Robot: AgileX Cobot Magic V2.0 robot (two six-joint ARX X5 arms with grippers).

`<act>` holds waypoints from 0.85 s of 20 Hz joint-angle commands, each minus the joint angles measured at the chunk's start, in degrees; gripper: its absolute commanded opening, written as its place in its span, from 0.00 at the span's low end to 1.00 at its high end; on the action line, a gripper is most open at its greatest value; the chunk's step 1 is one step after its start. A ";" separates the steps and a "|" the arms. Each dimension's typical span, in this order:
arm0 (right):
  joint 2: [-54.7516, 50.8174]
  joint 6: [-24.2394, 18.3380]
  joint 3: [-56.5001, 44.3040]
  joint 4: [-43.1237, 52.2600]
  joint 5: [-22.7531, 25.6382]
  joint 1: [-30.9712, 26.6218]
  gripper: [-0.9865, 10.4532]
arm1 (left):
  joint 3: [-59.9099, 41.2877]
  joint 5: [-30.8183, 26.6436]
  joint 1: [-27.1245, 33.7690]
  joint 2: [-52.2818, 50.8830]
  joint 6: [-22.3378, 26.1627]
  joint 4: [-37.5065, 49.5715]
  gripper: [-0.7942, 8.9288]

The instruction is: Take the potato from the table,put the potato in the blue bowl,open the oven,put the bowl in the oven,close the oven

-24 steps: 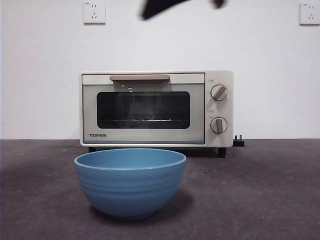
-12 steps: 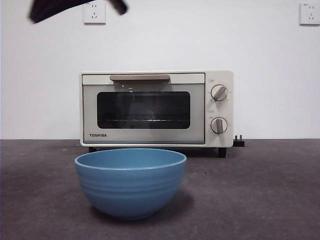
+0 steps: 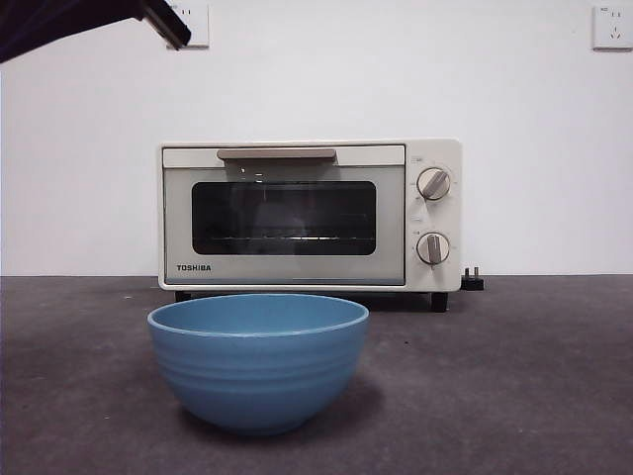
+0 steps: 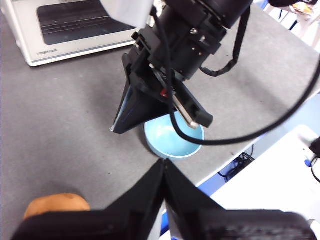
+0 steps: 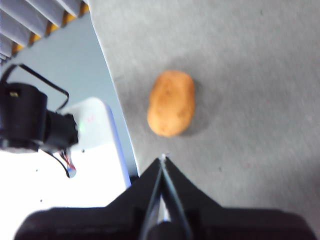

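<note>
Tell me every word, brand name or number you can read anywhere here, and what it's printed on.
"TOSHIBA": dark letters on the lower left of the oven door, clear in the front view.
"TOSHIBA" again: on the same door in the left wrist view, tiny but just legible.
Markings around the two knobs: too small to read.
Small marks on the wall sockets: too small to read.
Nothing else carries text.
</note>
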 commanded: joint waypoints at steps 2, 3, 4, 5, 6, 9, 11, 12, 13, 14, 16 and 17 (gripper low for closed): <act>2.40 -0.66 0.28 3.98 0.50 1.60 0.34 | 0.11 -3.43 -0.24 -0.70 -1.79 0.13 0.08; 2.93 -0.74 0.28 5.64 0.50 1.86 0.47 | 0.11 -6.25 -0.24 -1.14 -2.45 0.13 0.08; 3.32 -1.07 0.28 6.88 0.37 1.95 0.57 | 0.11 -8.22 -0.24 -1.55 -2.80 0.13 0.08; 4.15 -1.07 0.28 8.28 0.46 2.27 0.65 | 0.13 -9.86 -0.24 -1.99 -3.28 0.13 0.08; 4.98 -1.01 0.28 9.29 0.37 2.58 0.71 | 0.17 -12.20 -0.24 -2.27 -3.58 0.13 0.08; 8.13 -0.81 0.28 10.25 0.48 3.17 0.75 | 0.20 -23.47 -0.24 -2.89 -3.52 0.15 0.08; 10.71 0.11 0.28 11.37 0.44 3.52 0.75 | 0.20 -29.03 -0.24 -2.89 -3.54 0.15 0.08; 12.39 0.28 0.28 12.33 0.66 4.07 0.75 | 0.20 -30.23 -0.24 -2.82 -3.54 0.15 0.08; 13.90 1.33 0.28 13.40 0.68 4.55 0.75 | 0.20 -30.14 -0.24 -2.82 -3.56 0.15 0.08; 14.93 1.79 0.28 14.01 0.76 4.83 0.75 | 0.20 -30.16 -0.24 -2.82 -3.56 0.13 0.08; 17.31 2.23 0.28 15.23 1.18 5.75 0.75 | 0.20 -29.90 -0.24 -2.82 -3.56 0.13 0.08; 17.99 2.23 0.28 15.26 1.92 6.03 0.75 | 0.20 -29.90 -0.22 -2.82 -3.61 0.13 0.08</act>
